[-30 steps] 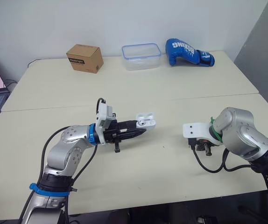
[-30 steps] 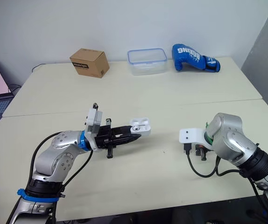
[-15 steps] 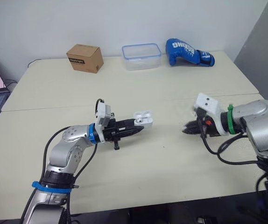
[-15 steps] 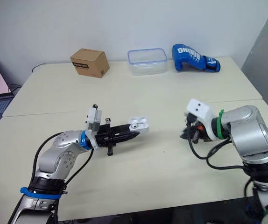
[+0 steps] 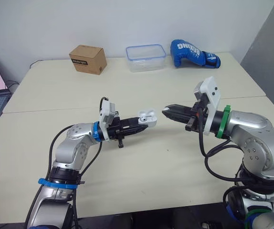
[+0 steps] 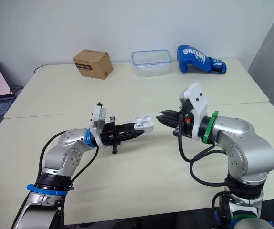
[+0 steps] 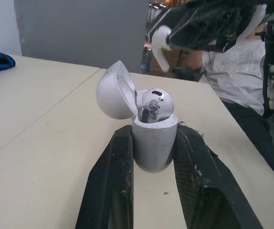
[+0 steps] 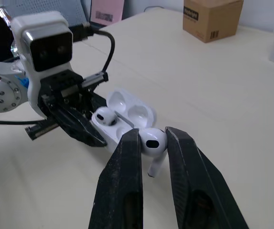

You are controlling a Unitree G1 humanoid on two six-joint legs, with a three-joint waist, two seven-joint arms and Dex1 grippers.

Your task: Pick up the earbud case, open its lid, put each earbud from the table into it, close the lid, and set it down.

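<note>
Lid (image 7: 114,90) open, the white plastic earbud case (image 5: 147,117) sat clamped in the left gripper (image 6: 136,131), seemingly clear of the beige table (image 5: 151,167), a small white earbud (image 8: 102,116) inside. The right gripper (image 8: 151,138) pinched a second white earbud (image 8: 153,144) just beside it.

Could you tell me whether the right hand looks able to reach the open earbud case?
Probably yes: the right hand, shut on an earbud, hovers close to the earbud case, held lid-open in the left hand; nothing lies between.
</note>
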